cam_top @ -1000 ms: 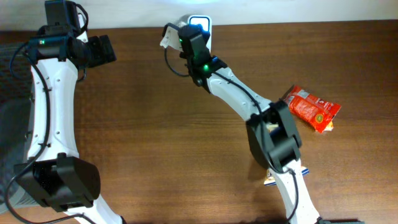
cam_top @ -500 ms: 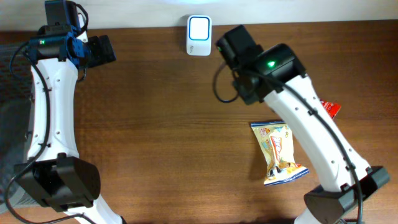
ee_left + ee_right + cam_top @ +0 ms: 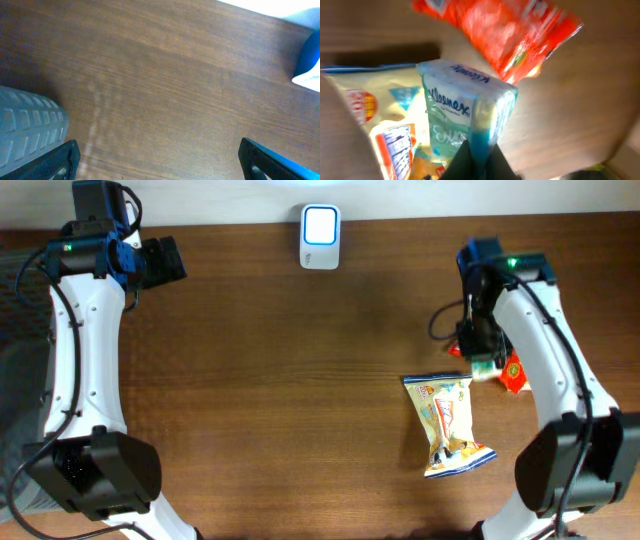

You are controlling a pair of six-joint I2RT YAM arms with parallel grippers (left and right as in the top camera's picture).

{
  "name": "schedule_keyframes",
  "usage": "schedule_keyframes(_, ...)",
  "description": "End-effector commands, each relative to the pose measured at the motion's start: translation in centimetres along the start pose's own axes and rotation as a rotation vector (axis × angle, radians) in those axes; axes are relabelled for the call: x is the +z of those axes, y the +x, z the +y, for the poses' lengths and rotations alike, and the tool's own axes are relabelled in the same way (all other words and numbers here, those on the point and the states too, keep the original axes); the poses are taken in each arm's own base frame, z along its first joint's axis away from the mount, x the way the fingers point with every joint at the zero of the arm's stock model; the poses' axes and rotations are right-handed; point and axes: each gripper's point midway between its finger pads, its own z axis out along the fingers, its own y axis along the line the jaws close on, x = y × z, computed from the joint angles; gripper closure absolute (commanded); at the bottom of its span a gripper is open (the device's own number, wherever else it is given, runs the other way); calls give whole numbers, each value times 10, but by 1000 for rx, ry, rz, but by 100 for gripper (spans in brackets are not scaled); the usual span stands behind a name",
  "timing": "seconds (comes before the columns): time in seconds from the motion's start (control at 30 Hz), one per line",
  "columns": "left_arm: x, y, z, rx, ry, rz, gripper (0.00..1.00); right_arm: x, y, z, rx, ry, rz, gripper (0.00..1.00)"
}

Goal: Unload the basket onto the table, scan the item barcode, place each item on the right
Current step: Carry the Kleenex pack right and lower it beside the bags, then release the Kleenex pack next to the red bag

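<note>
Near the right edge of the brown wooden desk [image 3: 250, 380], a small green-and-white wrapped tissue pack [image 3: 465, 115] is clamped by one edge in the right tool [image 3: 472, 152]. It is held over a yellow-and-white snack bag [image 3: 445, 425] and a red-orange foil packet [image 3: 515, 372], well apart from the white rectangular scanner [image 3: 320, 224] at the back edge. A set-down seems in hand: the pack is best lowered onto bare wood before release. The left tool [image 3: 160, 165] is spread wide, empty.
</note>
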Motion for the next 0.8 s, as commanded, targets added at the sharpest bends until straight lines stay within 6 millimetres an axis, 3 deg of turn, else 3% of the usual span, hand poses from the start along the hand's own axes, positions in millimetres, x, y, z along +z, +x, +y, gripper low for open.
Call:
schedule_keyframes(0.0,-1,-4,2,-14,-7,-11,1,30,14,-1,27,-27,75,65)
schedule_keyframes(0.07,-1,-4,1,-14,-7,-11,1,30,12,-3,35,-27,68,45)
schedule_keyframes(0.17,-1,-4,1,-14,-7,-11,1,14,0,-3,40,-45,7,38)
schedule_keyframes(0.27,-1,-4,1,-14,-7,-11,1,-21,-16,18,-39,-177,-108,25)
schedule_keyframes(0.33,-1,-4,1,-14,-7,-11,1,-55,-23,41,-131,-302,-209,1)
schedule_keyframes(0.4,-1,-4,1,-14,-7,-11,1,-94,-25,62,-224,-401,-325,1)
schedule_keyframes(0.47,-1,-4,1,-14,-7,-11,1,-131,-21,69,-261,-426,-435,1)
schedule_keyframes(0.6,-1,-4,1,-14,-7,-11,1,-200,0,70,-292,-444,-643,1)
schedule_keyframes(0.7,-1,-4,1,-14,-7,-11,1,-252,17,65,-180,-514,-812,1)
schedule_keyframes(0.77,-1,-4,1,-14,-7,-11,1,-269,30,61,-172,-532,-873,1)
